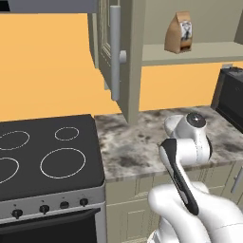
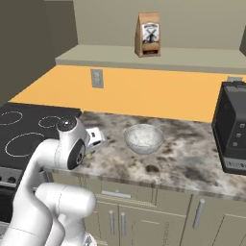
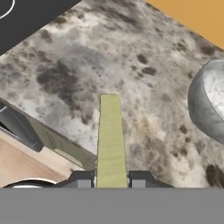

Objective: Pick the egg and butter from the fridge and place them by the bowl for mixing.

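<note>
My claw [image 3: 111, 179] is clamped on the butter [image 3: 110, 140], carried over the counter [image 3: 87, 74] toward the bowl [image 3: 210, 105] ahead-right.

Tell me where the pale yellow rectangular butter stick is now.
In the hand view, the pale yellow butter stick is clamped between the gripper tips, over the speckled stone counter, with the shiny silver metal bowl to its right.

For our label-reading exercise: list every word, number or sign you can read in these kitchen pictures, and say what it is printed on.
No text can be read anywhere.
Brown paper bag on the shelf: a white label with a picture, its lettering too blurred to read.
Stove knobs: no legible markings.
</note>
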